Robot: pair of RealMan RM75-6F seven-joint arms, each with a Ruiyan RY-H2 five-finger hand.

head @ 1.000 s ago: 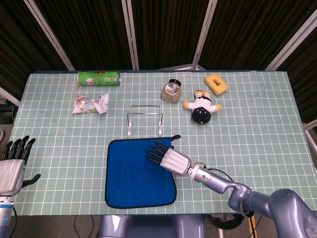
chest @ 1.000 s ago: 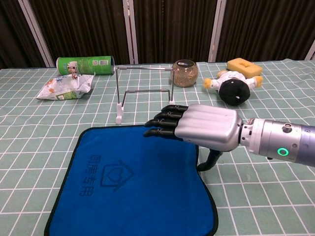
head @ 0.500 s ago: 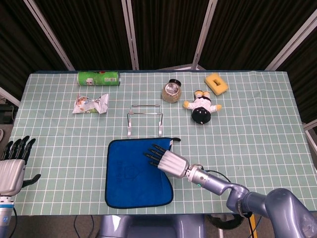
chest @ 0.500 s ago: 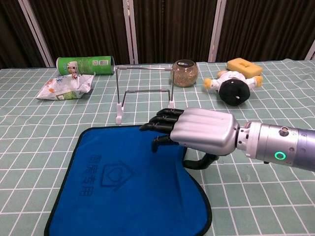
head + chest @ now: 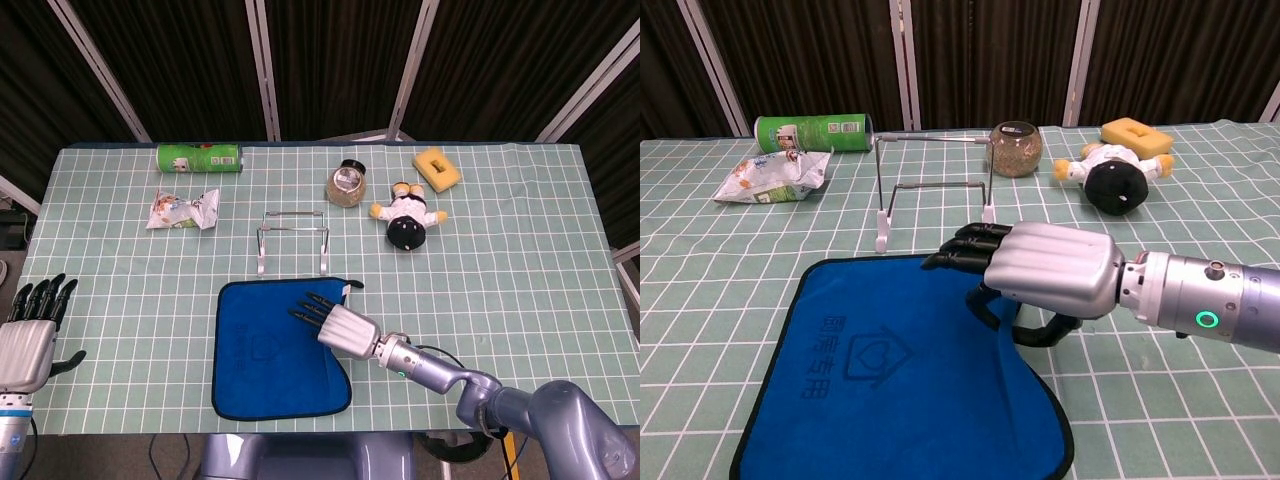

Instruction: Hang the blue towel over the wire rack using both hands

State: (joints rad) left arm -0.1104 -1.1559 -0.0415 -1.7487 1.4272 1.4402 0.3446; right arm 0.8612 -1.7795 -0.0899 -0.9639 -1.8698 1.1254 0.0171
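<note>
My right hand (image 5: 1045, 270) now sits on the far-right part of the flat blue microfibre towel with black edging (image 5: 890, 370). Over the last second the thumb has hooked in under the towel's right edge, and that edge has pulled inward and bunched against the palm; the towel's right outline in the head view is narrower than it was. Fingers lie forward over the cloth, thumb curled beneath: I read this as a pinch on the right edge, though the contact itself is hidden under the palm, so the hold may be shallow.

My left hand (image 5: 30, 335) is well apart from the towel, off the table's near-left corner, fingers straight and spread, holding nothing. It has drifted a little toward the table but not reached the cloth.

The towel lies flat on the green gridded tablecloth (image 5: 500, 260), its far edge just in front of the small bent-wire rack with white feet (image 5: 932, 205), not touching it as far as I can tell.

Judgement: right-side grasp beginning, left-side grasp not yet started; lifting now would drag the cloth lopsided.

Further back: crumpled snack packet (image 5: 183, 209), green cylindrical can lying on its side (image 5: 199, 158), glass jar (image 5: 346, 184), plush toy (image 5: 408, 217), yellow sponge (image 5: 437, 166)
</note>
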